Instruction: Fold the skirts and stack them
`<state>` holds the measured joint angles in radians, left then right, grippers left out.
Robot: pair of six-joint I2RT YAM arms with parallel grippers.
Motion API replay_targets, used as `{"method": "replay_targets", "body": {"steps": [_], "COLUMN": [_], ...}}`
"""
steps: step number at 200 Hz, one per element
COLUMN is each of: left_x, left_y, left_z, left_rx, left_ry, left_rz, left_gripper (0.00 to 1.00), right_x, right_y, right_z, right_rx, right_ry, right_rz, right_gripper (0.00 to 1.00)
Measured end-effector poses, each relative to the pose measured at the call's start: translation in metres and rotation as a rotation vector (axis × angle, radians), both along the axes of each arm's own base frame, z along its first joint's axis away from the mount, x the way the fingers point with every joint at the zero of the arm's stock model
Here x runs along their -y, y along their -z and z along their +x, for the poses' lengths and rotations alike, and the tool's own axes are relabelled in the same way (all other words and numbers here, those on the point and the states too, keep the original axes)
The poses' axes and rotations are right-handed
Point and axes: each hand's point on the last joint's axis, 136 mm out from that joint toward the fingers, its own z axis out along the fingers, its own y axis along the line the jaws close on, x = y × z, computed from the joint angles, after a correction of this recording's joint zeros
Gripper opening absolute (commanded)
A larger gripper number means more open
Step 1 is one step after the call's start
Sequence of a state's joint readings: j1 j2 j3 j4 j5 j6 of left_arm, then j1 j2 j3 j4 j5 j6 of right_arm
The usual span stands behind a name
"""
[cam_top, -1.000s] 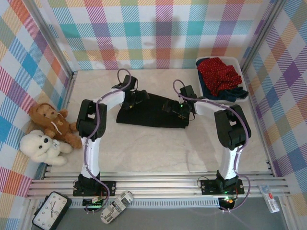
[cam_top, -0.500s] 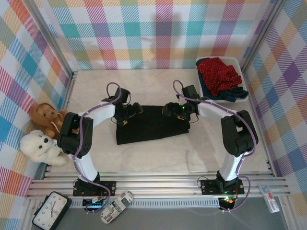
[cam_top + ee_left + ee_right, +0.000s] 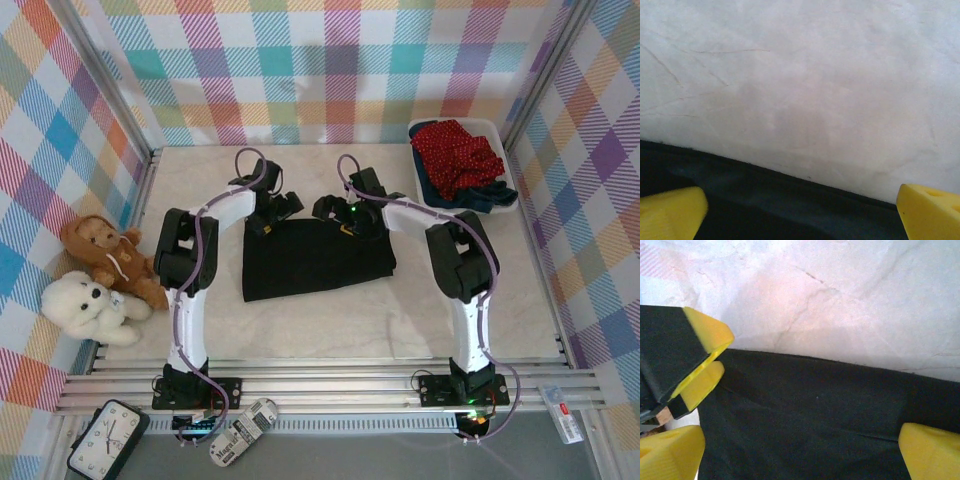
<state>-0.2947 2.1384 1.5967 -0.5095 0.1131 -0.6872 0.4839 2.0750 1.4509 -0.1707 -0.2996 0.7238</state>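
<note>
Black skirt [image 3: 315,258] [image 3: 790,212] [image 3: 815,415]: plain, folded to a flat rectangle, lying mid-table [image 3: 300,325], long side running left to right. Red skirt [image 3: 455,150]: white-dotted, crumpled, uppermost in the white basket [image 3: 480,121] at far right. Dark blue denim [image 3: 487,197]: bunched beneath it, spilling over the near rim.

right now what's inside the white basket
In the white basket a red dotted skirt lies on top, with dark blue denim showing beneath it at the near edge. Anything lower is covered.
</note>
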Motion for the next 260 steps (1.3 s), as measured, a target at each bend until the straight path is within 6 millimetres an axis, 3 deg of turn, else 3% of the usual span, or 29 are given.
{"method": "replay_targets", "body": {"steps": [25,62,103,142,166,180,201,221,239,260], "left_x": [-0.006,-0.008,-0.006,-0.002,-0.001,-0.002,0.014,0.045,0.074,0.102], "left_y": [0.002,0.002,0.001,-0.007,-0.016,-0.032,-0.071,-0.098,-0.096,-0.067], "left_z": [0.006,0.010,0.012,0.012,-0.003,-0.012,-0.028,-0.052,-0.076,-0.104], "left_rx": [0.015,0.042,0.059,0.048,0.011,0.013,0.066,0.104,0.087,-0.002], "left_ry": [-0.016,0.001,0.034,0.070,0.089,0.100,0.144,0.226,0.311,0.395], "left_rz": [0.011,0.023,0.026,-0.027,-0.027,-0.006,0.012,0.009,-0.004,-0.014], "left_gripper": [1.00,1.00,1.00,1.00,1.00,1.00,1.00,0.91,0.82,0.76], "right_x": [0.016,0.048,0.094,0.111,0.126,0.135,0.145,0.149,0.148,0.145], "right_y": [0.014,0.019,0.018,0.009,0.003,-0.001,0.000,0.008,0.016,0.021], "right_z": [0.025,0.031,0.012,-0.014,-0.039,-0.055,-0.080,-0.097,-0.104,-0.107], "right_rx": [-0.010,-0.032,-0.050,-0.049,-0.059,-0.061,-0.077,-0.103,-0.131,-0.148], "right_ry": [0.103,0.195,0.277,0.280,0.313,0.343,0.386,0.420,0.439,0.453], "right_rz": [-0.070,-0.099,-0.171,-0.192,-0.210,-0.209,-0.181,-0.149,-0.116,-0.081], "right_gripper": [0.99,0.99,0.99,0.99,0.99,0.98,0.90,0.89,0.87,0.85]}}
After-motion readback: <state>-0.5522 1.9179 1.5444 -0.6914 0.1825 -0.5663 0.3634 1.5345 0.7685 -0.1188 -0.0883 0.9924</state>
